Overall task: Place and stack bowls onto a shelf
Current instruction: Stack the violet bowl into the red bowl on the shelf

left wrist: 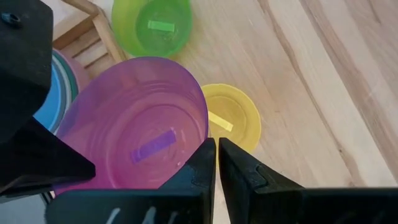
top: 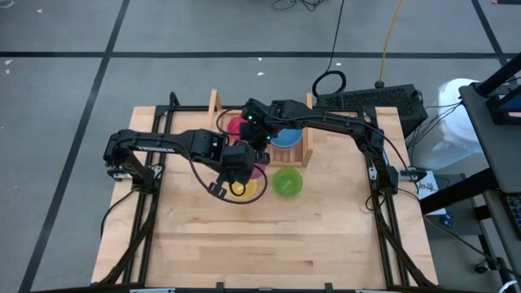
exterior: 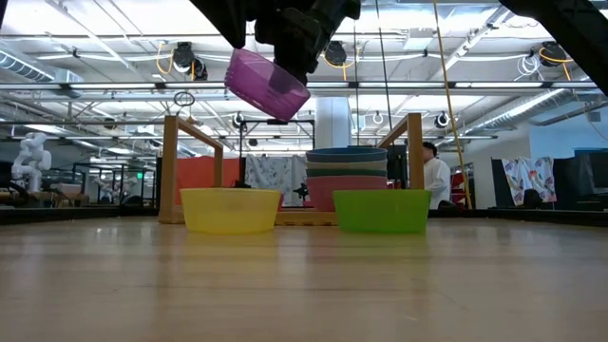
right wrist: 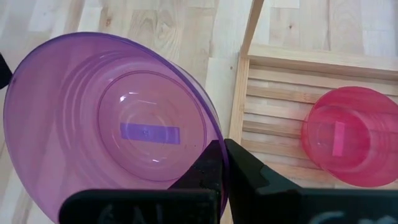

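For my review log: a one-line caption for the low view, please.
Purple bowl held tilted in the air above the yellow bowl; light green bowl beside it, stacked bowls on the shelf behind.

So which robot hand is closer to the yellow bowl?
Left. The left gripper hangs almost right above the yellow bowl; the right gripper is farther back, toward the shelf. Only the right one pinches the purple bowl by its rim.
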You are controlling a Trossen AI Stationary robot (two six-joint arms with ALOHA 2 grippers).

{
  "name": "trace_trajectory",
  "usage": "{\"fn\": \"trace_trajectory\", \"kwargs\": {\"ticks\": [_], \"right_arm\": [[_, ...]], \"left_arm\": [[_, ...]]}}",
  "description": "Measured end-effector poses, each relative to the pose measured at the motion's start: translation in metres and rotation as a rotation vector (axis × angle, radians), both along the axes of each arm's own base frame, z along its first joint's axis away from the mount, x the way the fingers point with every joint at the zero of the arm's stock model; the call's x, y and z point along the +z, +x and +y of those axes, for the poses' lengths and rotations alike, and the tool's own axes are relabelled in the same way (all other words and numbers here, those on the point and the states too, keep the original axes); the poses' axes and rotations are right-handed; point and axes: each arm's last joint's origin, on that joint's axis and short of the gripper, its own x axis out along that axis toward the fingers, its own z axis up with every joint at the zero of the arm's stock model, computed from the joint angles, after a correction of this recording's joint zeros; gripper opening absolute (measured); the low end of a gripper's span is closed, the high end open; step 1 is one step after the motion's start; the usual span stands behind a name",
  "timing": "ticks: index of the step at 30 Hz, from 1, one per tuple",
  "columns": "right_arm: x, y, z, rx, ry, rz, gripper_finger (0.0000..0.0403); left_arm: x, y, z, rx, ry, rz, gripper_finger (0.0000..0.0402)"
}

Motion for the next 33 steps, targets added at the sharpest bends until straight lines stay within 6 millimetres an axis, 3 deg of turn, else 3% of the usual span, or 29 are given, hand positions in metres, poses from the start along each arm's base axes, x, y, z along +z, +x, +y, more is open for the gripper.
{"fn": "trace_trajectory", "kwargs": {"ticks": [12,28,33], "right_arm": [[0.0000,-0.0008,-0.0033,0.015,-0.014,-0.004,0.0000],[-0.0005,-0.0014,-0.0031,0.038,-0.036,0.002,0.0000],[-0.0004,-0.0014,-0.0031,0.042,-0.038,0.001,0.0000]], "left_arm": [[-0.0001,-0.0002,-0.0020,0.017,-0.013,0.001,0.0004],[-0.0032,0.0018,-0.0003,0.107,0.033,0.007,0.0073],[-0.0032,0.0018,-0.0001,0.102,0.043,0.006,0.0078]]}}
